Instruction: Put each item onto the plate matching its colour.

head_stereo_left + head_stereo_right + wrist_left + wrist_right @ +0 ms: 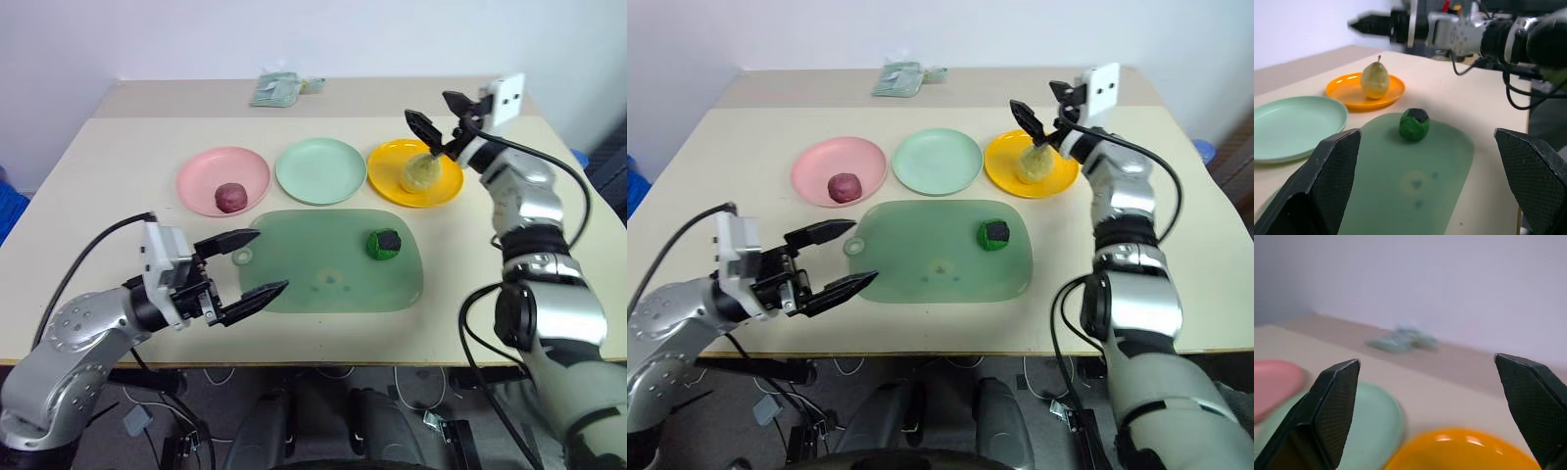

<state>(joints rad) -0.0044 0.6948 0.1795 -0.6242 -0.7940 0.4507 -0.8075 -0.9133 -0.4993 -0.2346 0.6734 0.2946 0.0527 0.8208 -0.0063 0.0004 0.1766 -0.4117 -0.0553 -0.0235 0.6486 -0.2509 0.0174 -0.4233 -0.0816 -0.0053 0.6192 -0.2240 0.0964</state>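
Note:
A dark reddish-purple lump (pixel 229 196) lies on the pink plate (pixel 201 172). The pale yellow pear-shaped item (pixel 420 172) stands on the orange-yellow plate (pixel 390 174). Between them the mint green plate (pixel 320 170) holds nothing. The dark green chunk (pixel 384 244) rests on the translucent green mat (pixel 323 264), toward its right end. My right gripper (pixel 439 110) hangs open above the yellow plate, holding nothing. My left gripper (pixel 253 264) is open and level near the table's front, at the mat's left end, with nothing between its fingers.
A crumpled pale green packet (pixel 277 90) lies at the back of the table near the wall. A cable runs along my right arm (pixel 534 211), which reaches over the table's right side. The table's front edge lies a little nearer to me than my left gripper.

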